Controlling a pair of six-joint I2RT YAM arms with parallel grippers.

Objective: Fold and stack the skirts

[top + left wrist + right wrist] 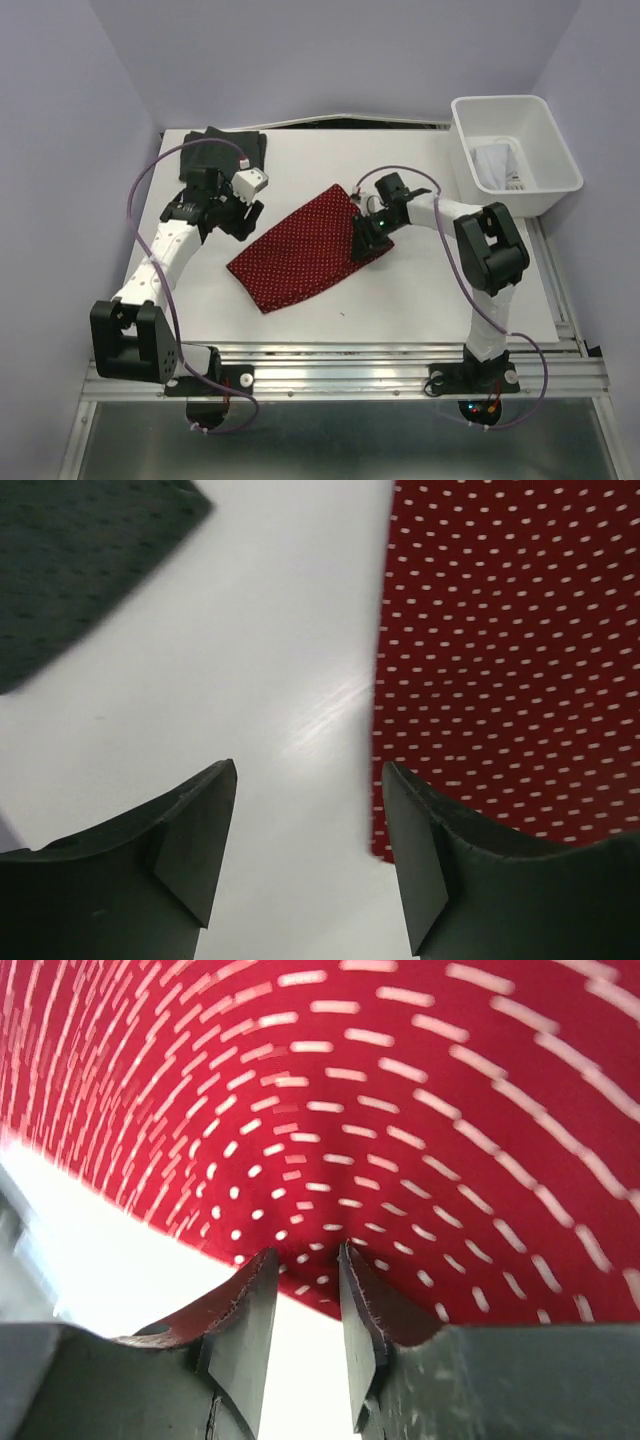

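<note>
Mid-table, slantwise: red skirt (300,252) — right edge at the narrow, opening right gripper (305,1275), cloth arched above it. Left gripper (305,815) wide, holding nothing, over bare table (270,630) between red skirt and dark skirt (225,152) at back left. White skirt (495,165) in bin (470,115), far right.

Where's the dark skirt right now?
In the top view the dark skirt lies at the far left corner of the table, just beyond the left gripper, apart from the red skirt in the middle.
</note>
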